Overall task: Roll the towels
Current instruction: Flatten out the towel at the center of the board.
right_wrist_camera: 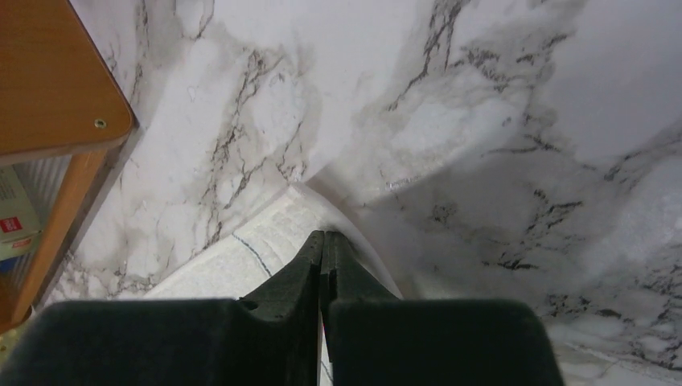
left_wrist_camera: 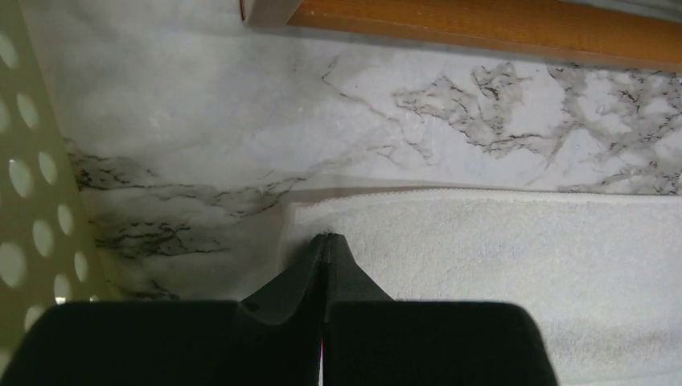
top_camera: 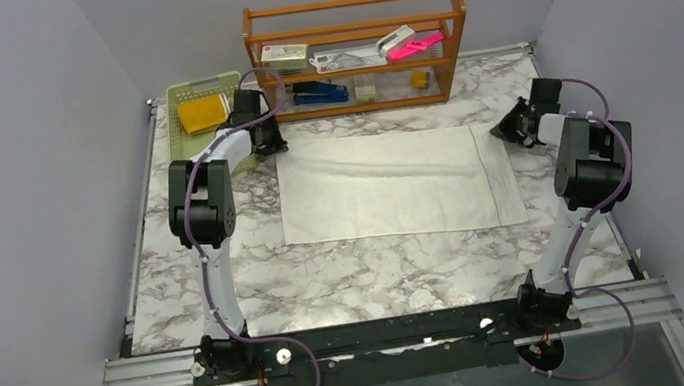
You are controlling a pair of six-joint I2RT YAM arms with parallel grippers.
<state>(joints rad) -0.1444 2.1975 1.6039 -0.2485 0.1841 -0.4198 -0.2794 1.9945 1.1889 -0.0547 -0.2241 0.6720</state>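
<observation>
A large rectangular cream-white towel (top_camera: 398, 185) of nubby terry cloth lies spread flat in the middle of the glossy, grey-veined white marble-patterned table (top_camera: 369, 270), with a few soft creases running along its length. A thin dark stitched line crosses it near its 3 o'clock edge.

The left hand (top_camera: 267, 141) sits at the towel's 10 o'clock corner. In the left wrist view its matte black wedge-shaped fingers are pressed together, tips down on the cloth just inside the hemmed edge. The right hand (top_camera: 510, 126) is at the 2 o'clock corner, its fingers likewise closed tight over the towel's tip. For both, I cannot tell whether any cloth is pinched between the fingers.

A small mustard-yellow towel (top_camera: 203, 113), folded into a soft pad, rests inside a pale green perforated plastic basket (top_camera: 187, 91) at the table's 10 o'clock corner, just beyond the left hand. At 12 o'clock stands an orange-brown wooden shelf rack (top_camera: 352, 2) holding small boxes, a blue stapler and a bright pink item.
</observation>
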